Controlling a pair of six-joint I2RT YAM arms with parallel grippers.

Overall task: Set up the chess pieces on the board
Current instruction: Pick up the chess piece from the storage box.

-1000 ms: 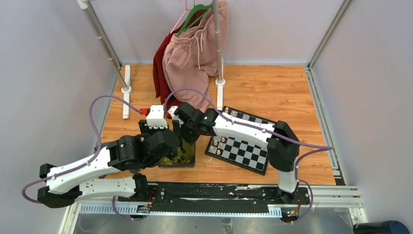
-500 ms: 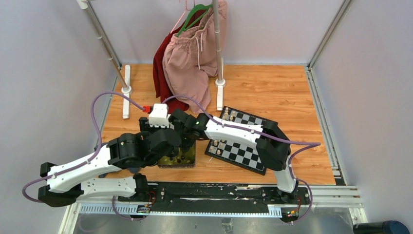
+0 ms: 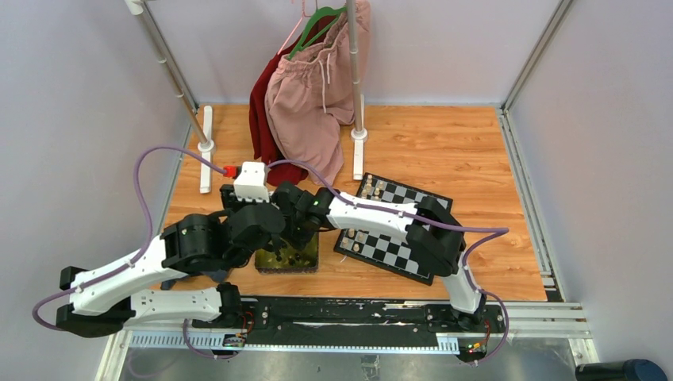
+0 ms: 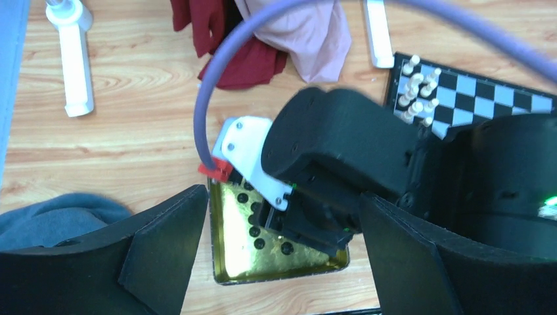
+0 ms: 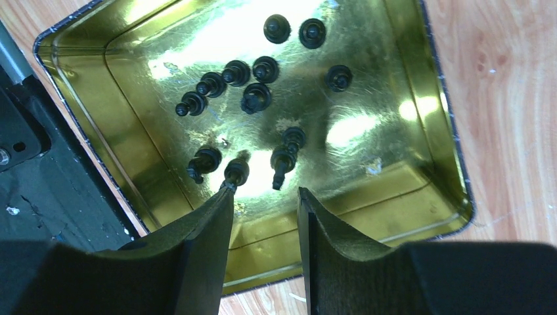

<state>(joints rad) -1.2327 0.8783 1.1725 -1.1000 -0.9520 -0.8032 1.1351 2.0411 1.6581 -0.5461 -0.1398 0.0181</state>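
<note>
Right end effector (image 5: pixel 264 191) hangs over the gold tin tray (image 5: pixel 427 151), fingers partly apart and empty, black chess pieces (image 5: pixel 255 98) scattered just beyond its tips. Left end effector (image 4: pixel 281 195) gapes wide, empty, right behind it. The board (image 3: pixel 394 246) lies off to the right end effector's right.

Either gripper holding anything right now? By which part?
Nothing held. Right gripper hangs open over the chess pieces in the tray; left gripper open, empty.

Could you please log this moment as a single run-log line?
phase: pick from tray | right gripper: open above chess pieces | left gripper: open, empty | board: pale pieces standing
</note>
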